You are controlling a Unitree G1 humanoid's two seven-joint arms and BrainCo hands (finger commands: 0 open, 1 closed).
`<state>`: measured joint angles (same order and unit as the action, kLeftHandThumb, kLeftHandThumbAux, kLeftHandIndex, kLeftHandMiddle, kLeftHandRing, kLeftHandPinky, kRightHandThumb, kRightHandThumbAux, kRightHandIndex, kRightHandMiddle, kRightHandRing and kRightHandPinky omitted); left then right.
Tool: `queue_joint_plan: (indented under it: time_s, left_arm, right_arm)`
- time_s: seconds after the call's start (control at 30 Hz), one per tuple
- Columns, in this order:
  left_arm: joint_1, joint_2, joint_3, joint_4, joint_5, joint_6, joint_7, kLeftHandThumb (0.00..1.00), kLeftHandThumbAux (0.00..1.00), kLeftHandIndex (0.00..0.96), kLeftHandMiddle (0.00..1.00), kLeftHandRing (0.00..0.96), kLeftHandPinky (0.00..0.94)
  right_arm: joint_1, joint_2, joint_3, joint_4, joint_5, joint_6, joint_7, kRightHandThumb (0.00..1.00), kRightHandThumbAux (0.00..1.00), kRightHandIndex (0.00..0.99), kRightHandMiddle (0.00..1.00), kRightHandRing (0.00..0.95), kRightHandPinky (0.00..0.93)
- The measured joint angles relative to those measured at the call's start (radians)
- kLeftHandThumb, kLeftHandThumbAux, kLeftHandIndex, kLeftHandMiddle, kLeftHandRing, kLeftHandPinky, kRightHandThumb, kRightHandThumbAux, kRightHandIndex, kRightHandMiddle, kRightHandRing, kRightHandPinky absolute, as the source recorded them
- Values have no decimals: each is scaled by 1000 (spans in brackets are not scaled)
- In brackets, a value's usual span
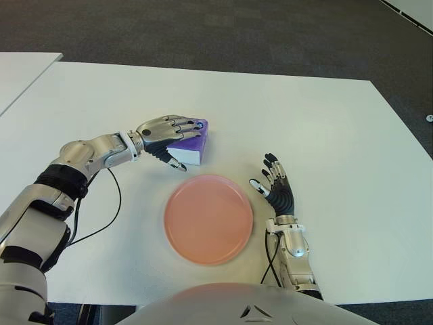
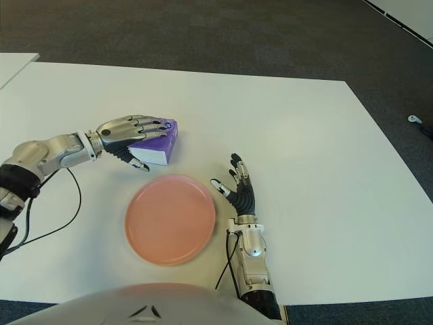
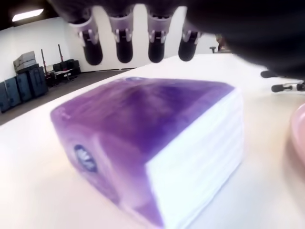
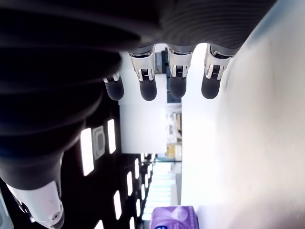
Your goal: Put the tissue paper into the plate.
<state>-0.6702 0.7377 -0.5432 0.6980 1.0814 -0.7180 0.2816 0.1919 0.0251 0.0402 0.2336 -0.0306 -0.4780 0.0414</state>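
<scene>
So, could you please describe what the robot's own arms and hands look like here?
Both arms are silver-grey metal segments with black joint bands. The left hand has metallic silver finger backs, black inner pads and black tips; a thin black cable loops from its forearm across the white table. The right hand shows silver-white fingers with black tips and a black ribbed palm on a silver wrist, with black cables beside it.

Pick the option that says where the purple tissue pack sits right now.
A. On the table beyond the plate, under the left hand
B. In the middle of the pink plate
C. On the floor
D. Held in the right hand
A: the tissue pack lies on the white table beyond the pink plate, with the left hand over it, fingers extended above it in the left wrist view; the right hand shows open beside the plate.
</scene>
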Motion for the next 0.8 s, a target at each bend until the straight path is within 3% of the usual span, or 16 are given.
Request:
queue_joint_plan:
  time_s: [0.43, 0.8]
  left_arm:
    - [-113, -49, -148, 213, 141, 125, 240, 51, 188, 0, 0, 0, 0]
    - [-150, -69, -223, 302, 158, 192, 349, 14, 194, 0, 0, 0, 0]
  right_arm:
    - [-5, -4, 1, 8, 1, -8, 11, 0, 708, 0, 0, 0, 0]
    - [-6, -1, 0, 7, 3, -6, 9, 0, 723, 0, 0, 0, 0]
